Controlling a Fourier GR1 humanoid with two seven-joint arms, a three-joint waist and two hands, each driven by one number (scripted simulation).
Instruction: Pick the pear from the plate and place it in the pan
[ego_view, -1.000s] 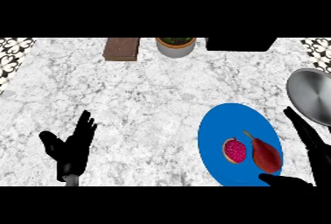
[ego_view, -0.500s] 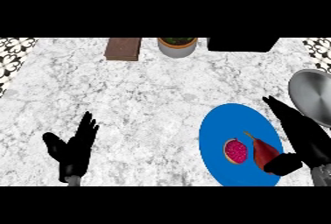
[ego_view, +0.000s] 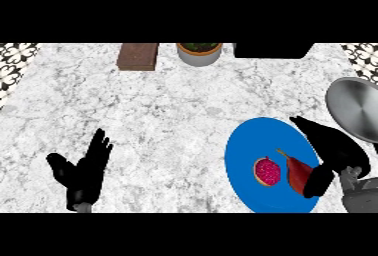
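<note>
Black right hand (ego_view: 332, 150) moved in beside reddish-brown pear (ego_view: 295, 172), 4 o'clock on round blue plate (ego_view: 247, 145) (fingers spread, grasp pending).

The white marble counter (ego_view: 170, 115) holds one round blue plate (ego_view: 251, 145), one dark red pear (ego_view: 295, 172), one halved pink fruit (ego_view: 267, 171), one grey metal pan (ego_view: 358, 110), one brown rectangular block (ego_view: 138, 56), one grey potted plant (ego_view: 199, 52) and one black box (ego_view: 271, 50).
</note>
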